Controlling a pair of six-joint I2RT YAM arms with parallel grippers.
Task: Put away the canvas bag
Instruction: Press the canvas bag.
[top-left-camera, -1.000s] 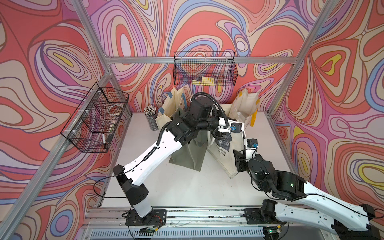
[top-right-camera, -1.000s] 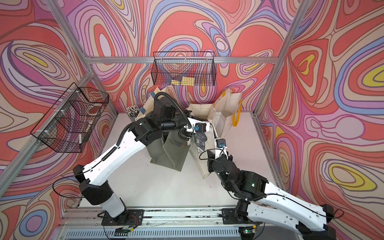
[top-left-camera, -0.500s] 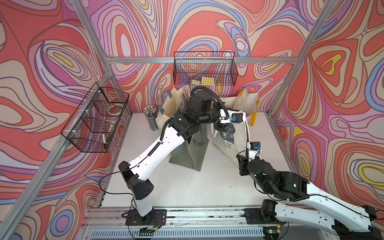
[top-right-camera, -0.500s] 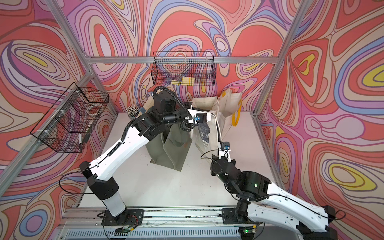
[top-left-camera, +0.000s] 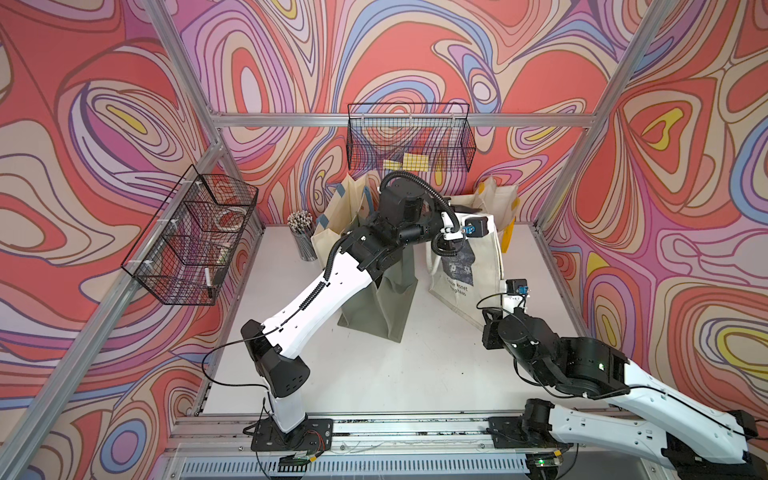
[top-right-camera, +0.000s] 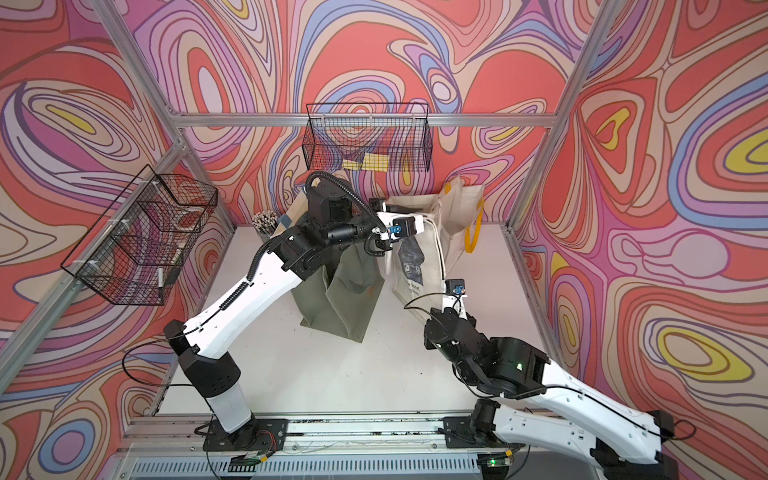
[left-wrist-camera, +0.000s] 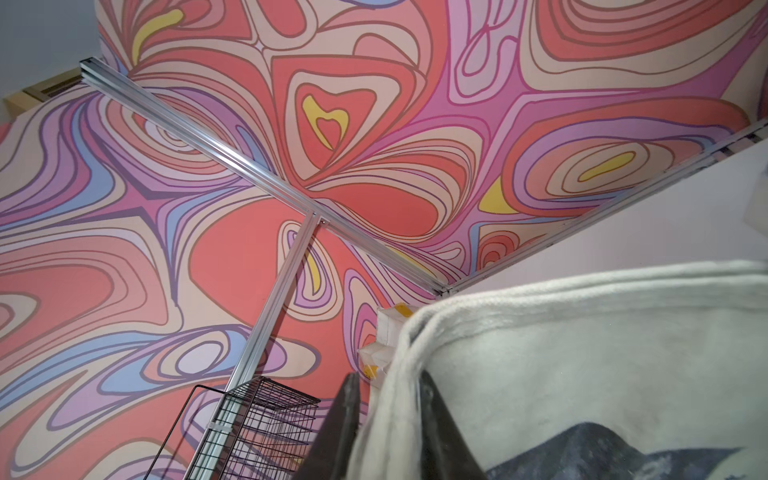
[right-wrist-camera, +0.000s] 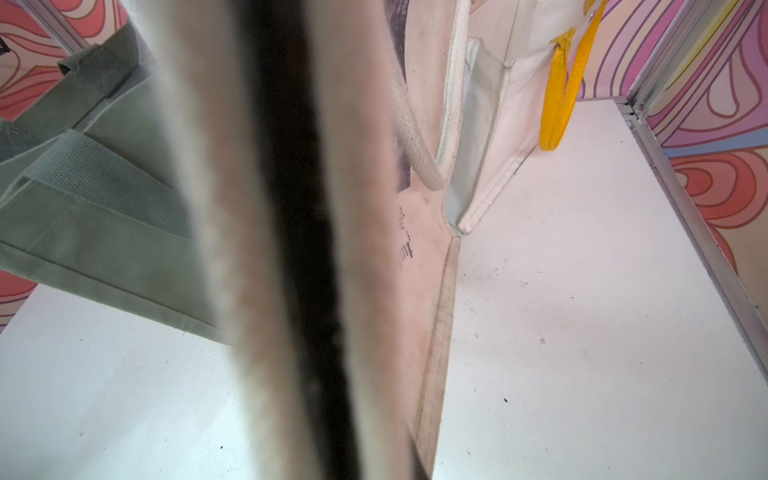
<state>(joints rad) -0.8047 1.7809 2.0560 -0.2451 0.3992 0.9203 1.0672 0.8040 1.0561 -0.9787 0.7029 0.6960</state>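
The canvas bag is cream with a dark print and rope handles, and stands at the back middle of the table. My left gripper is at its top rim. In the left wrist view the dark fingers straddle the folded rim, slightly parted, and a sliver of wall shows beside one finger. My right gripper is at the near end of the bag's top rim. In the right wrist view blurred cream cloth runs into the jaws and hides them. The gripper is shut on that rim.
A grey-green bag stands just left of the canvas bag. A white bag with yellow handles is behind it. At the back left are another cream bag and a pencil cup. Wire baskets hang on the back wall and the left wall.
The left arm has raised the bag's top rim up and toward the back, standing the bag up, and its jaws have loosened. The right gripper has shut on the near end of the bag's top rim.
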